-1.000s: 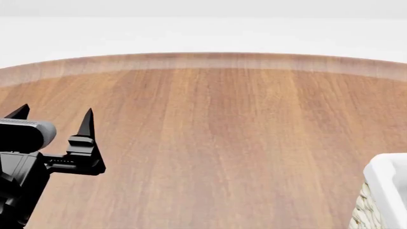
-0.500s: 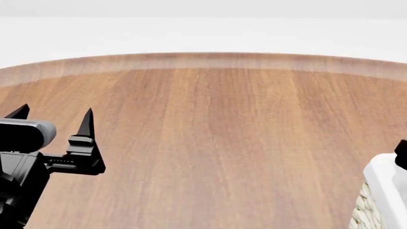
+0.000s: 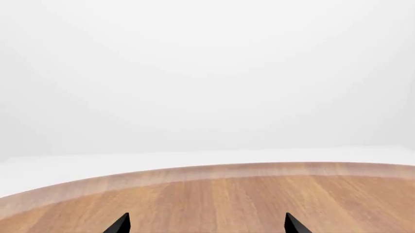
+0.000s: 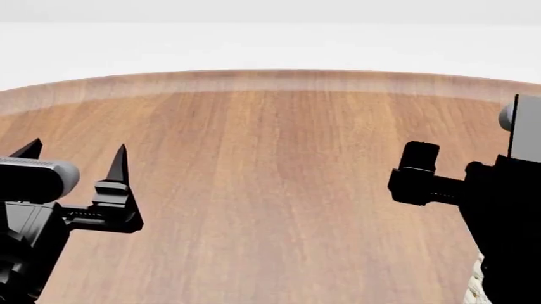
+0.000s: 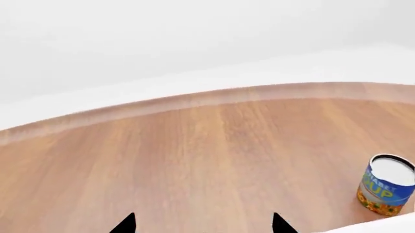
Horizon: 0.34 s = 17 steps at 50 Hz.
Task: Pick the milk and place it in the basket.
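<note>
Two grippers are hovering over the wooden table (image 4: 279, 190): the left gripper (image 4: 75, 158) with fingers spread wide and empty, the right gripper (image 5: 202, 224) likewise parted. One soup can (image 5: 385, 185) is standing upright near the table's edge. Only a sliver of the basket (image 4: 475, 286) is showing (beside the right arm). The milk is appearing nowhere. Bare wood is stretching between both grippers.

The bench (image 4: 279, 190) is viewed obliquely from above by the head camera; its far rim is shared by both low, forward-facing wrist views, set just above the wood
</note>
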### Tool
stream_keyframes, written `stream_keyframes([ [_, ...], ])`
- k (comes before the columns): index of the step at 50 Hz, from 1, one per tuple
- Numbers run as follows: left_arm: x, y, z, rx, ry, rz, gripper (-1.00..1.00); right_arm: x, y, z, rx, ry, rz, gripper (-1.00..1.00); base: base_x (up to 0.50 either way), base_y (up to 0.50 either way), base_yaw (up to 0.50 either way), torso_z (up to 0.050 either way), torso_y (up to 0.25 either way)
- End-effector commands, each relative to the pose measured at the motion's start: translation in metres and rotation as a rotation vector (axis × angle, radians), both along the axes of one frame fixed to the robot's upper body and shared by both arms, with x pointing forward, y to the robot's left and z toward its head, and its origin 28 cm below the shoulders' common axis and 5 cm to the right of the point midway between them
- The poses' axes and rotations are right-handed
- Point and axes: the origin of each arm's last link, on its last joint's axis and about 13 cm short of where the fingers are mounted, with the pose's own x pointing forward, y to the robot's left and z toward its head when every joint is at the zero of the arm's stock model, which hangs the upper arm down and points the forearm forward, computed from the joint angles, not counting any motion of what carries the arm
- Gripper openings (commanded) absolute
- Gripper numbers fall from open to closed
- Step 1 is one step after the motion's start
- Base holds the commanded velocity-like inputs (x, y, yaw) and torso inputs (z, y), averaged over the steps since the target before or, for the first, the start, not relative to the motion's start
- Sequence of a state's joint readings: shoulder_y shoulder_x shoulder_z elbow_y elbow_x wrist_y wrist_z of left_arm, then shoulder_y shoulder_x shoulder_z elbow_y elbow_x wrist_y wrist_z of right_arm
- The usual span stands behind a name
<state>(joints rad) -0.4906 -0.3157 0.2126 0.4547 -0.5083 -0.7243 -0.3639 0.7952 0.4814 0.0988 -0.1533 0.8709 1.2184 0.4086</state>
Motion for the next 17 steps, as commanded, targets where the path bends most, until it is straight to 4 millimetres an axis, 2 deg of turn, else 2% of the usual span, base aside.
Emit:
stream_keyframes([
  [1, 0.0001, -0.0007, -0.0012, 0.001, 0.001, 0.0, 1.0, -0.0028, 0.0276, -0.0069, -0.028, -0.014, 0.134, 1.0, 0.0, 0.0, 0.0, 0.0, 0.0],
  [17, -0.0004, -0.0014, -0.0002, 0.002, -0.001, -0.003, 1.0, -0.007, 0.0363, -0.0082, -0.044, -0.01, 0.181, 1.0, 0.0, 0.0, 0.0, 0.0, 0.0],
])
